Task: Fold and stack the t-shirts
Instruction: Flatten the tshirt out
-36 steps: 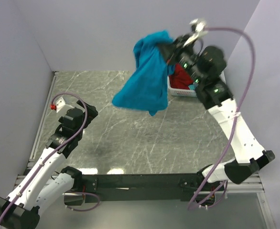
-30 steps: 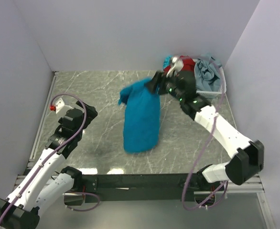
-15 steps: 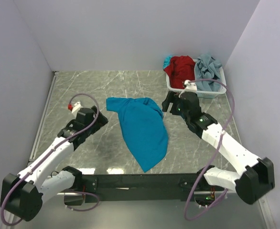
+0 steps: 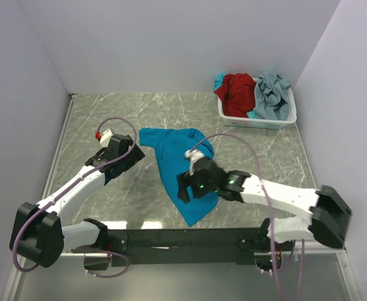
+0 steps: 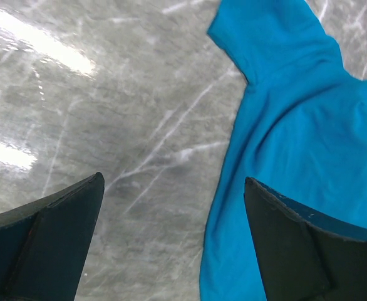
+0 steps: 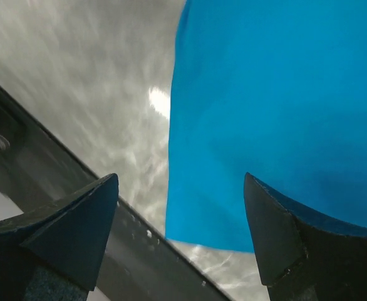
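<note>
A teal-blue t-shirt (image 4: 171, 150) lies crumpled and slanted on the marble table, its narrow end towards the near edge. My left gripper (image 4: 135, 154) stands open just left of its upper left part. In the left wrist view the shirt's edge (image 5: 309, 125) runs between the open fingers (image 5: 173, 179), with nothing gripped. My right gripper (image 4: 183, 188) hovers open over the shirt's lower end. The right wrist view shows the hem (image 6: 277, 94) beneath the gap between the fingers (image 6: 180, 177). A red t-shirt (image 4: 237, 91) and a pale grey-blue t-shirt (image 4: 272, 91) lie in the basket.
The white lattice basket (image 4: 258, 122) stands at the far right corner against the walls. A black rail (image 4: 183, 238) runs along the table's near edge and shows close under the right gripper (image 6: 77, 188). Pale walls enclose the table on three sides.
The right gripper let the teal shirt drop flat on the table, then swung from beside the basket to the shirt's near end. The left arm reached in towards the shirt's left side.
</note>
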You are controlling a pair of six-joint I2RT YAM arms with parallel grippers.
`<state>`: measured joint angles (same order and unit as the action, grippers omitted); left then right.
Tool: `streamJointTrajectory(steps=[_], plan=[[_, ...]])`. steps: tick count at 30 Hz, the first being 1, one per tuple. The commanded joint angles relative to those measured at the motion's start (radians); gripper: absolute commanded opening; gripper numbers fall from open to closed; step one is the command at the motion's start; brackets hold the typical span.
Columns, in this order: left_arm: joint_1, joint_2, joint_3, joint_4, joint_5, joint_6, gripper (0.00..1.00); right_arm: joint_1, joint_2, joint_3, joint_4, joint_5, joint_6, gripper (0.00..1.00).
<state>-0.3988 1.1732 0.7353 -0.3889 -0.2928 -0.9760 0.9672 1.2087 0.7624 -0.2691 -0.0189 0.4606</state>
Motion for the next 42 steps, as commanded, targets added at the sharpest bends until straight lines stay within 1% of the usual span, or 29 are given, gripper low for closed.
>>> streamJointTrajectory(steps=[1, 4, 7, 9, 16, 17, 19, 20, 23, 25, 28, 29, 31, 32, 37, 38, 39, 40, 41, 42], plan=[[0.015, -0.007, 0.023, -0.007, -0.048, -0.026, 0.99, 0.114, 0.133, 0.081, -0.110, -0.036, 0.015, 0.86], [0.034, -0.018, 0.018, -0.033, -0.062, -0.032, 1.00, 0.192, 0.231, 0.133, -0.179, -0.023, 0.015, 0.84], [0.044, -0.030, 0.012, -0.038, -0.060, -0.033, 0.99, 0.229, 0.304, 0.156, -0.225, -0.022, 0.027, 0.78], [0.049, -0.038, 0.012, -0.044, -0.063, -0.036, 0.99, 0.231, 0.343, 0.161, -0.255, -0.030, 0.036, 0.70], [0.066, -0.044, 0.004, -0.039, -0.069, -0.033, 0.99, 0.235, 0.390, 0.146, -0.294, -0.023, 0.072, 0.59], [0.069, -0.041, 0.003, -0.036, -0.068, -0.035, 1.00, 0.235, 0.391, 0.149, -0.301, -0.007, 0.079, 0.56], [0.074, -0.032, 0.003, -0.030, -0.063, -0.041, 0.99, 0.237, 0.394, 0.149, -0.317, 0.008, 0.090, 0.54], [0.074, -0.024, 0.009, -0.034, -0.069, -0.050, 0.99, 0.235, 0.397, 0.147, -0.321, 0.043, 0.107, 0.51], [0.074, 0.003, 0.019, -0.028, -0.062, -0.058, 0.99, 0.237, 0.431, 0.150, -0.351, 0.071, 0.128, 0.47], [0.074, 0.020, 0.022, -0.012, -0.055, -0.061, 0.99, 0.235, 0.443, 0.147, -0.343, 0.056, 0.133, 0.46], [0.074, 0.037, 0.036, -0.007, -0.048, -0.066, 1.00, 0.235, 0.443, 0.140, -0.346, 0.094, 0.144, 0.38], [0.074, 0.042, 0.044, -0.002, -0.049, -0.066, 0.99, 0.235, 0.443, 0.143, -0.355, 0.118, 0.156, 0.27], [0.074, 0.059, 0.056, 0.001, -0.054, -0.067, 0.99, 0.229, 0.431, 0.147, -0.395, 0.193, 0.167, 0.16], [0.074, 0.066, 0.065, 0.005, -0.054, -0.069, 1.00, 0.220, 0.422, 0.149, -0.406, 0.206, 0.170, 0.00], [0.074, 0.137, 0.111, 0.033, -0.025, -0.053, 0.99, 0.113, 0.272, 0.120, -0.412, 0.289, 0.188, 0.00], [0.074, 0.149, 0.133, 0.035, -0.026, -0.050, 0.99, 0.052, 0.243, 0.098, -0.407, 0.303, 0.187, 0.00], [0.074, 0.169, 0.141, 0.045, -0.026, -0.043, 0.99, 0.019, 0.177, 0.085, -0.394, 0.307, 0.187, 0.00], [0.074, 0.180, 0.150, 0.050, -0.026, -0.038, 0.99, -0.013, 0.145, 0.069, -0.383, 0.312, 0.187, 0.00], [0.074, 0.192, 0.168, 0.054, -0.028, -0.033, 1.00, -0.086, 0.079, 0.043, -0.368, 0.304, 0.173, 0.00], [0.075, 0.218, 0.179, 0.058, -0.031, -0.023, 0.99, -0.117, 0.046, 0.031, -0.357, 0.306, 0.170, 0.00]])
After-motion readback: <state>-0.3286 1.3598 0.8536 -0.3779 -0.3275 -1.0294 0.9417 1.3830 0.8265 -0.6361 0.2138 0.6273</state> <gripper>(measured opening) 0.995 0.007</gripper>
